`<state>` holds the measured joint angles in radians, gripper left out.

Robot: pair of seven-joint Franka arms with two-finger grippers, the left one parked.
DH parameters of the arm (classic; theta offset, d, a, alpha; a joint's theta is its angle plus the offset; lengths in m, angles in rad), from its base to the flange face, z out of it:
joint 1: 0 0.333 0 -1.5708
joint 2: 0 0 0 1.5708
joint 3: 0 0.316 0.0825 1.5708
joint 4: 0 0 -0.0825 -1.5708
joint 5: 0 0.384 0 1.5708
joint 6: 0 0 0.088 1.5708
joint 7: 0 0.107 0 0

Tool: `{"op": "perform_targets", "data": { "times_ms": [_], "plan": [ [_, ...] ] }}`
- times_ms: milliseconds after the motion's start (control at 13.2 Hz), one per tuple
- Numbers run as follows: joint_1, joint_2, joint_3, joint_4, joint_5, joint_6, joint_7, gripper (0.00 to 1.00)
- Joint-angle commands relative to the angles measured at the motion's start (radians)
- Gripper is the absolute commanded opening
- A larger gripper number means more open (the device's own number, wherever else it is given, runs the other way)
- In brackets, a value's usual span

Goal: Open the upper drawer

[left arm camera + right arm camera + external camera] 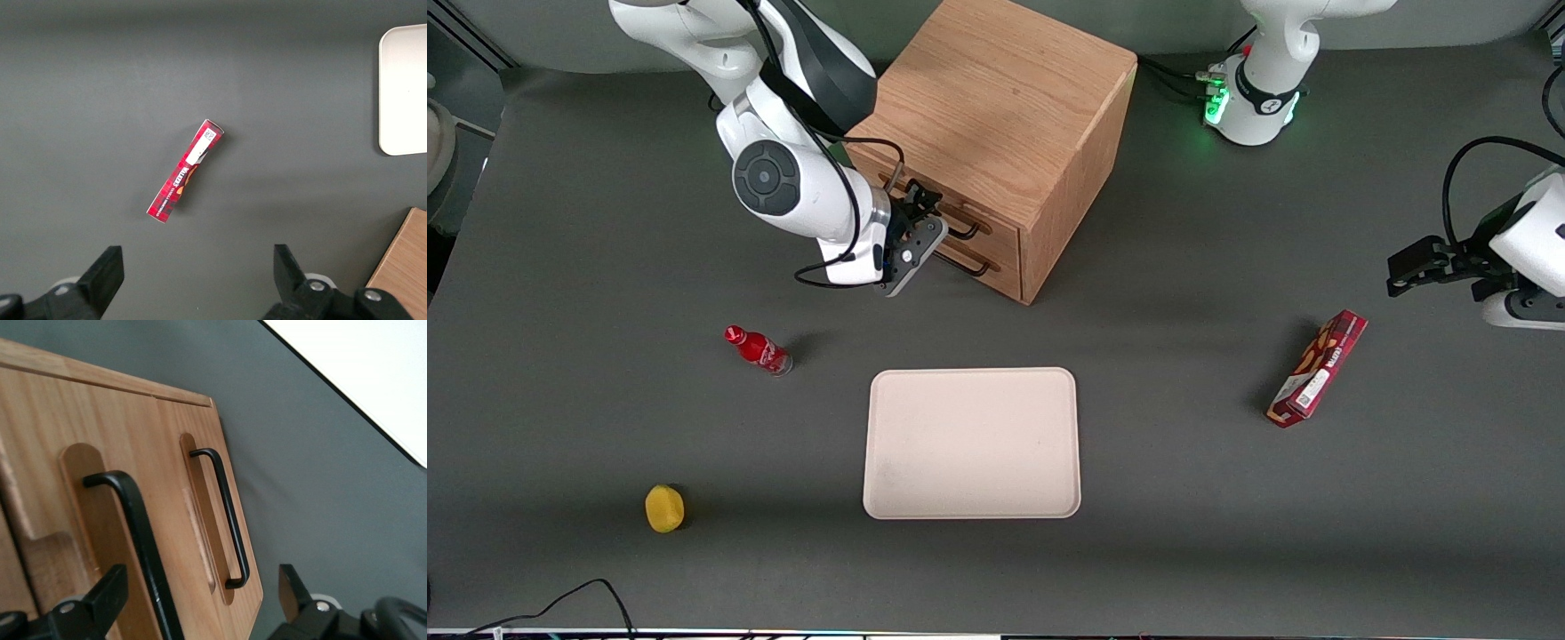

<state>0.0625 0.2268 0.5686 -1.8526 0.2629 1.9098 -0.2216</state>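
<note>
- Wooden cabinet (pixel 1005 124) stands on the grey table (pixel 1183 356), farther from the front camera than the beige tray (pixel 971 443); its drawer face is turned toward the working arm's end of the table.
- Upper drawer (pixel 925 191) sits flush in the cabinet face, closed, directly above the lower drawer (pixel 996 267).
- Gripper (pixel 916 240) is right at the drawer face, in front of the upper drawer.
- In the right wrist view, the gripper's fingers (pixel 110 597) are spread wide; the upper drawer's black wire handle (pixel 143 553) runs between them, nearer one finger. Contact with the handle: cannot tell.
- Lower drawer's handle (pixel 223 513) lies beside it, apart from the fingers.
- From the tray: small red bottle (pixel 759 349) lying at about 10 o'clock, yellow fruit-like object (pixel 664 508) at about 8 o'clock.
- Red snack box (pixel 1318 368) lies toward the parked arm's end of the table.
</note>
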Motion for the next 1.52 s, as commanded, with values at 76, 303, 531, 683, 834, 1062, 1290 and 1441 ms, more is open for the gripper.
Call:
{"op": "perform_targets", "data": {
  "times_ms": [76,303,531,683,834,1062,1290,1441],
  "plan": [
    [-0.01,-0.017,0.008,-0.036,0.022,0.035,0.001,1.0],
    [-0.009,-0.014,0.014,-0.054,0.024,0.069,0.001,1.0],
    [-0.009,-0.006,0.016,-0.056,0.024,0.077,-0.001,1.0],
    [-0.009,0.0,0.014,-0.054,0.021,0.078,-0.004,1.0],
    [-0.012,0.009,0.014,-0.05,0.009,0.08,-0.005,1.0],
    [-0.015,0.032,0.011,-0.036,-0.004,0.09,-0.01,1.0],
    [-0.018,0.066,0.005,-0.002,-0.039,0.091,-0.01,1.0],
    [-0.02,0.086,0.001,0.024,-0.053,0.086,-0.01,1.0]
  ]
}}
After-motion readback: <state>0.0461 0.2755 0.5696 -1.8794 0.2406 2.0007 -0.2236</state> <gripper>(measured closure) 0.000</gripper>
